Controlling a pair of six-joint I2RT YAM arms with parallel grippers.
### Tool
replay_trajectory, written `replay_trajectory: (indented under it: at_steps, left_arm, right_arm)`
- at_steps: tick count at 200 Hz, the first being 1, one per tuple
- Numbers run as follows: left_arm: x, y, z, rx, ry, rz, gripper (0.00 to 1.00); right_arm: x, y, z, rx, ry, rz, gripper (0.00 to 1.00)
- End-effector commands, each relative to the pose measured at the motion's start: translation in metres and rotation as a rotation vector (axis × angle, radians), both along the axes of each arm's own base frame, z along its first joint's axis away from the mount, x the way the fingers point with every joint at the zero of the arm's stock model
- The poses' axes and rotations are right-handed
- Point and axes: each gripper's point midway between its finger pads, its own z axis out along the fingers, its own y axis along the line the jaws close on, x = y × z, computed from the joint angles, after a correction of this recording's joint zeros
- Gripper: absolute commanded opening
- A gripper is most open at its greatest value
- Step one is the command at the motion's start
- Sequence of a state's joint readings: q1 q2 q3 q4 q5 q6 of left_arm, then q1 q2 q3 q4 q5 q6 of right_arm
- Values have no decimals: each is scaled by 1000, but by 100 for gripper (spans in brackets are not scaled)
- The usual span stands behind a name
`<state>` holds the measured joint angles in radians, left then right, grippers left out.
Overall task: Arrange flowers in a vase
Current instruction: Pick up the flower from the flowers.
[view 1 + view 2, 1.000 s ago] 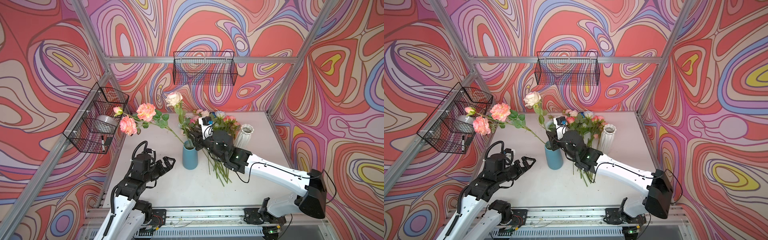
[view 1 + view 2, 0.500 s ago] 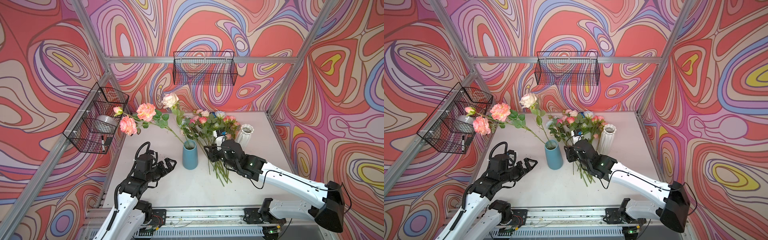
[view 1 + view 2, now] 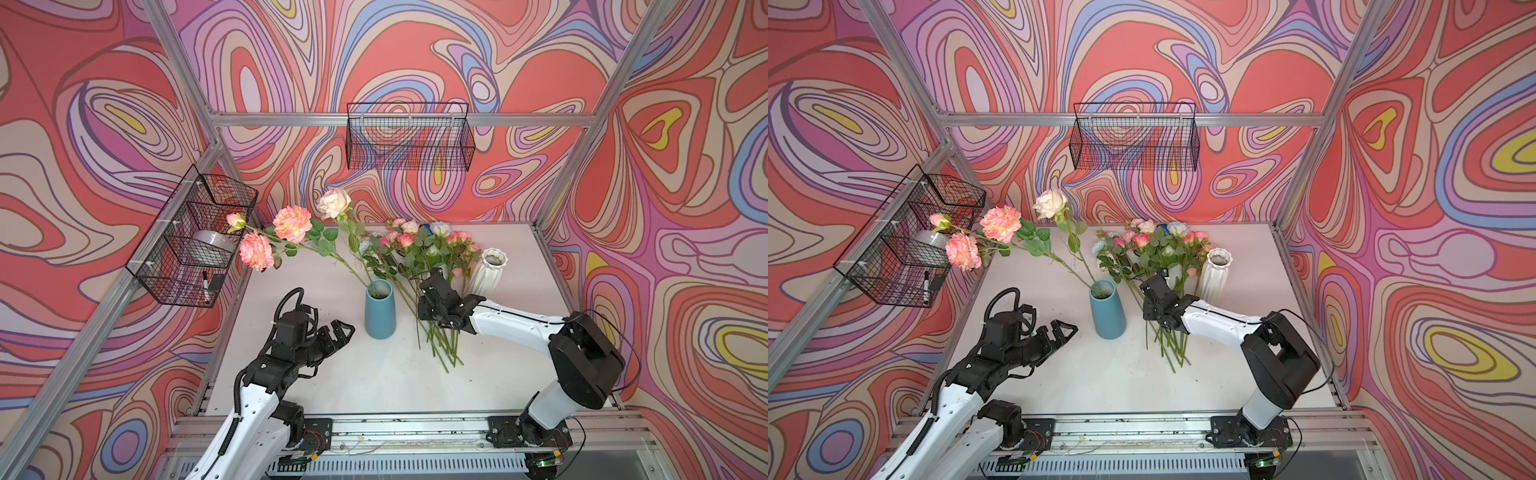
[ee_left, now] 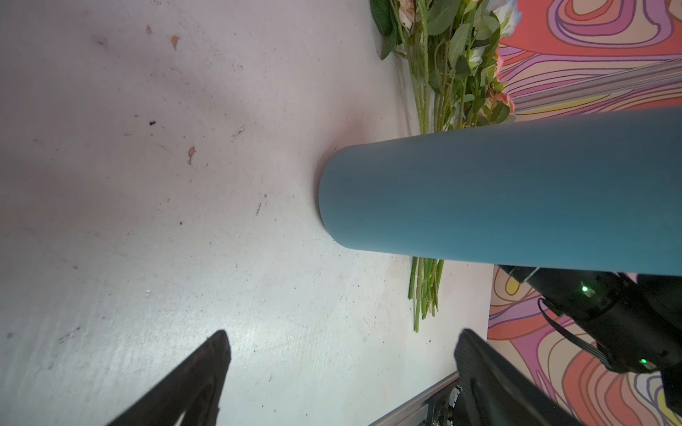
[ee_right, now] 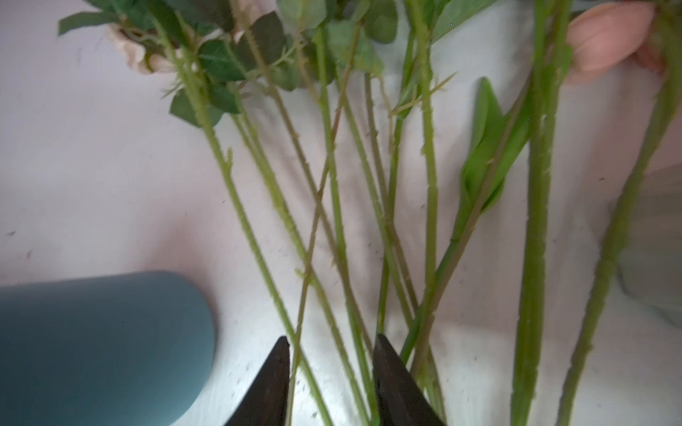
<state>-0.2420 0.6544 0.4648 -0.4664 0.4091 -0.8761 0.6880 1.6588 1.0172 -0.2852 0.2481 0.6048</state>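
A blue vase (image 3: 379,309) (image 3: 1108,309) stands mid-table and holds a cream rose (image 3: 335,202) and peach blooms (image 3: 292,223) leaning left. The other flowers (image 3: 415,253) (image 3: 1154,249) lie in a pile to its right, stems toward the front. My right gripper (image 3: 430,309) (image 5: 332,369) is low over those stems. Its fingers (image 5: 387,372) stand apart with a few green stems (image 5: 343,258) between them, none pinched. My left gripper (image 3: 343,330) (image 4: 341,343) hovers wide open left of the vase (image 4: 479,195) with nothing in it.
A white ribbed vase (image 3: 490,270) stands behind the right arm. A wire basket (image 3: 191,241) on the left wall holds a tape roll and a marker. Another wire basket (image 3: 409,137) hangs on the back wall. Frame posts edge the table (image 3: 374,382).
My right gripper left the blue vase's rim, swung right and came down onto the stems of the pile, its jaws narrowing. The cream rose stays in the vase. The left arm hardly moved.
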Motion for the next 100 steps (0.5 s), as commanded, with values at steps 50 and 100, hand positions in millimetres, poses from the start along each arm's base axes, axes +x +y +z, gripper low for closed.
replay_trajectory:
  at_steps: [50,100]
  left_arm:
    - [-1,0,-5,-13,5,8,97]
    - [-1,0,-5,-15,3,6,97]
  right_arm:
    - [65,-34,-11,-229,-34,-142,33]
    - [78,-41,-31,-353,1,-160,29]
